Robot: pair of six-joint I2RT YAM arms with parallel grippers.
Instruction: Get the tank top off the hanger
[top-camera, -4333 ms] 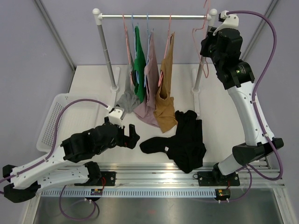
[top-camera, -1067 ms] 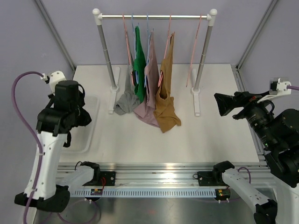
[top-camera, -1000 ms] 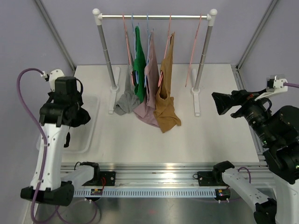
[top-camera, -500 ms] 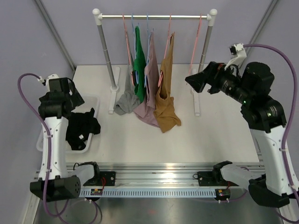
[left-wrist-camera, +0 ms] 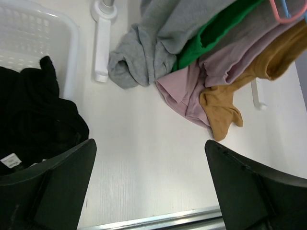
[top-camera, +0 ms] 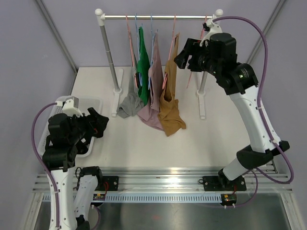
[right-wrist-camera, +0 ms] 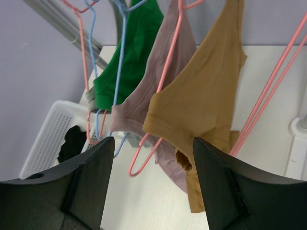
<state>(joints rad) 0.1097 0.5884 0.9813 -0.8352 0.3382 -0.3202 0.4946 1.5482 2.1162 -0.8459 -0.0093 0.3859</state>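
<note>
Both arms have shifted since half a second ago: the left one has risen a little beside the basket, and the right one has swung over to the right end of the rail.

On the white desk (top-camera: 220, 139) stands the clothes rack (top-camera: 158, 17). Four tank tops hang from it on hangers, from left to right grey (left-wrist-camera: 158, 43), green (right-wrist-camera: 134, 48), mauve (right-wrist-camera: 168, 57) and mustard (right-wrist-camera: 206, 96); their hems reach the desk. At the desk's left edge sits the white basket (left-wrist-camera: 29, 28), and the black tank top (left-wrist-camera: 33, 124) lies crumpled inside it, off its hanger. An empty pink hanger (right-wrist-camera: 269, 84) hangs at the rail's right end, just beside the mustard top.

The left fingers (left-wrist-camera: 53, 182) are spread wide and hold nothing, over the desk next to the basket. The right fingers (right-wrist-camera: 86, 182) stand apart too, empty, facing the mustard top and the pink hanger.
</note>
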